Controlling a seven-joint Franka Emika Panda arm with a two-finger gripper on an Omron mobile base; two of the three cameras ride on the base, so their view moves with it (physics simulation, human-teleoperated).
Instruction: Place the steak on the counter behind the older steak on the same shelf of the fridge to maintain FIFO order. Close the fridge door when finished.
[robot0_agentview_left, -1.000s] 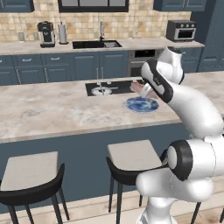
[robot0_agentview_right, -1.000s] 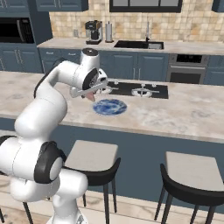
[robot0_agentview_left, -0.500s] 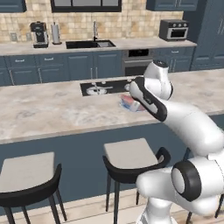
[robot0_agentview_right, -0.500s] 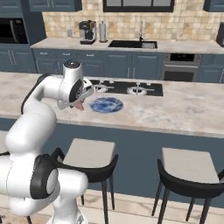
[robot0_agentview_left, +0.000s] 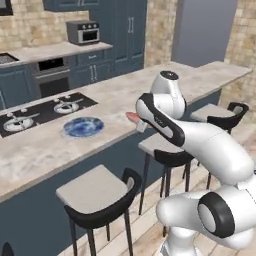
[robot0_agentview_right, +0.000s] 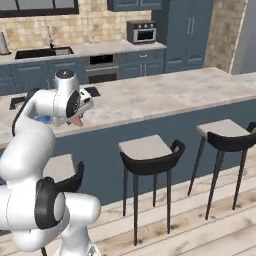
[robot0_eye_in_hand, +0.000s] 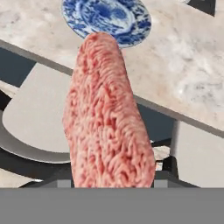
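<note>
— Where is the steak (robot0_eye_in_hand: 107, 118) seen?
— At the centre of the hand view, gripped in the closed hand (robot0_agentview_left: 136, 120), above a stool (robot0_eye_in_hand: 39, 116) at the surface (robot0_eye_in_hand: 183, 78) edge.
— And the blue plate (robot0_agentview_left: 83, 126)?
— Left of centre in the left base view, beside the cooktop (robot0_agentview_left: 40, 112).

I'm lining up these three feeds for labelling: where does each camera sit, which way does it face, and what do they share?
Left base view: behind the arm's left, facing the counter, cooktop, blue plate; arm rises lower right.
Right base view: behind the arm's right, facing the counter, stools, wall oven; arm at left.
Hand view: on the hand, looking along the gripper down the steak.
Shared: steak, plate and counter.
</note>
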